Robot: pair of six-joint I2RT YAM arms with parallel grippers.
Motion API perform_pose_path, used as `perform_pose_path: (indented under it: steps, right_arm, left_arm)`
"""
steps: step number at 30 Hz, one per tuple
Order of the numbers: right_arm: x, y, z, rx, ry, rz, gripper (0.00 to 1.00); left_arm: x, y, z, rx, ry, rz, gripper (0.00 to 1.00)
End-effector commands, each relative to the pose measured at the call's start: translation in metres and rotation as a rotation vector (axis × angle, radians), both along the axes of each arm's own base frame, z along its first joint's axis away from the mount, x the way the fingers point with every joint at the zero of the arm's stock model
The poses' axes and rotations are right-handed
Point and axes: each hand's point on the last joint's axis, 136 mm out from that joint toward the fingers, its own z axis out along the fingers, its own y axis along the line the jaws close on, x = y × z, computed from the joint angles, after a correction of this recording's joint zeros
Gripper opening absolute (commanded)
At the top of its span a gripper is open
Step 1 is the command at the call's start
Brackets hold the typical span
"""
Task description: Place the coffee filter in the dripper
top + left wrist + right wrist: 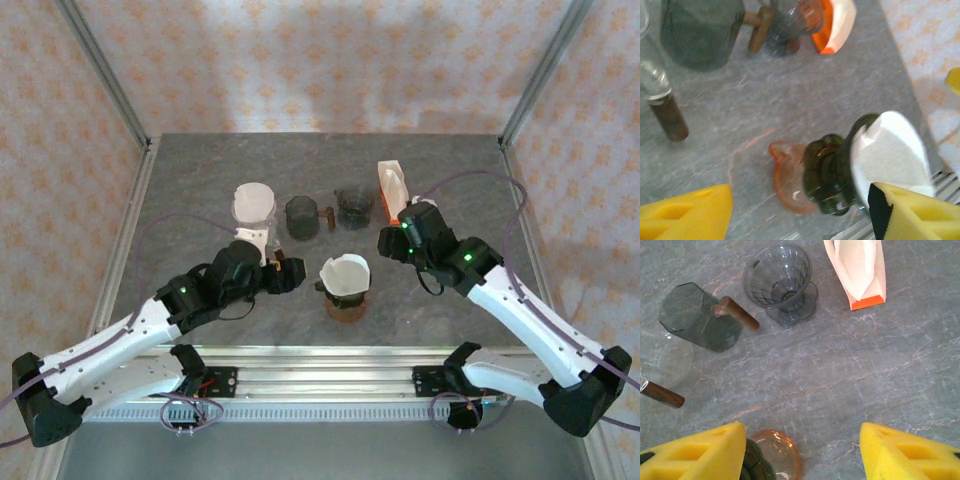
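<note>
Left tool (800, 200) stands wide, gripping nothing. Right tool (802, 439) is also wide, over the bare desk (840, 370). The white coffee filter (343, 270) sits in the dark dripper (832, 175) on an orange server (787, 175).

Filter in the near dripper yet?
In. The white filter sits spread open inside the dark dripper, which stands on the amber cup.
</note>
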Motion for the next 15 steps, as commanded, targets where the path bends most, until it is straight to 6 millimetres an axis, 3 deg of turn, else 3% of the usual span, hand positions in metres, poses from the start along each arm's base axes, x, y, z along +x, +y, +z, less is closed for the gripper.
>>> perform_pose_path:
  steps: [1,6,12,15]
  right_arm:
    - [-0.002,0.000,-0.021,0.039,0.041,-0.007,0.61]
    - [-0.008,-0.007,-0.040,0.048,0.065,-0.030,0.57]
    - [-0.016,-0.014,-0.049,0.053,0.068,-0.042,0.58]
    - [-0.021,-0.019,-0.050,0.048,0.064,-0.048,0.58]
  left_arm:
    - [-0.001,0.012,-0.022,0.052,0.035,0.040,0.73]
    - [0.017,-0.001,-0.005,0.074,0.011,0.026,0.62]
    - [0.074,-0.035,0.038,0.170,-0.014,-0.014,0.54]
    - [0.105,-0.045,0.042,0.289,-0.013,-0.007,0.54]
